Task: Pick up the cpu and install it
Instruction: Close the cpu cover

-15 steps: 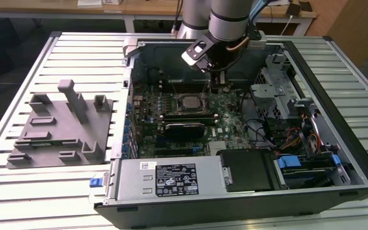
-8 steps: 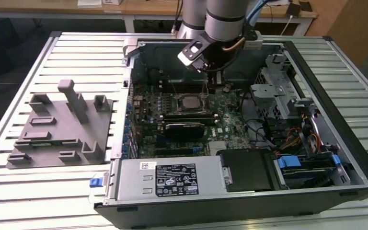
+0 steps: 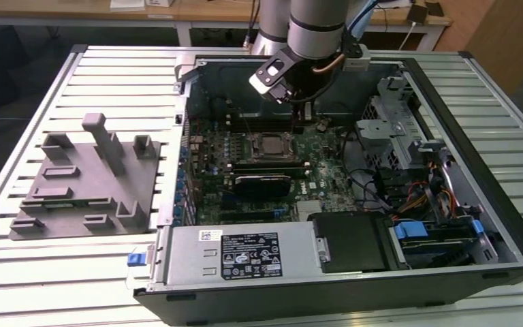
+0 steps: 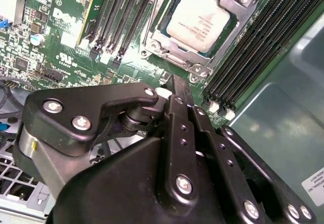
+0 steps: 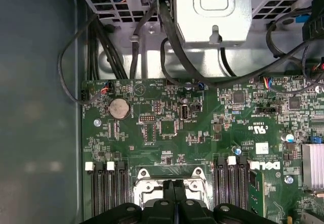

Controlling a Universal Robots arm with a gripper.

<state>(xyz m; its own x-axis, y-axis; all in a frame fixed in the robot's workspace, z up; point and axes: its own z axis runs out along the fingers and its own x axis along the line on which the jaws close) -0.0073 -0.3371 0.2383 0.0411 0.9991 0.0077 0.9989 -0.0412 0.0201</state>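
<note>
Closest to the camera in the second wrist view is the gripper, which takes the lower half of the frame. Its two black fingers are pressed one against the other into a narrow tip, and nothing is between them. I judge that it carries nothing because the cpu is already laid down. At the upper centre of this frame, beyond the tip, the silvery square lies flat inside the socket frame, with the metal bracket around its rim. Whether the bracket is locked I cannot tell. The tip is just beside the socket, apart from the chip, and the memory slots run along both sides of the socket. In the first wrist view the gripper shows the same closed tip at the lower centre of the frame. Further away, in the exterior view, the computer case lies on its side with the open face up, so the motherboard is reachable from above. The gripper hangs over it in the upper centre, near the cpu. At the middle left the grey tray stands well apart on the slatted table; its moulded pockets are probably made for holding parts in fixed places.
</note>
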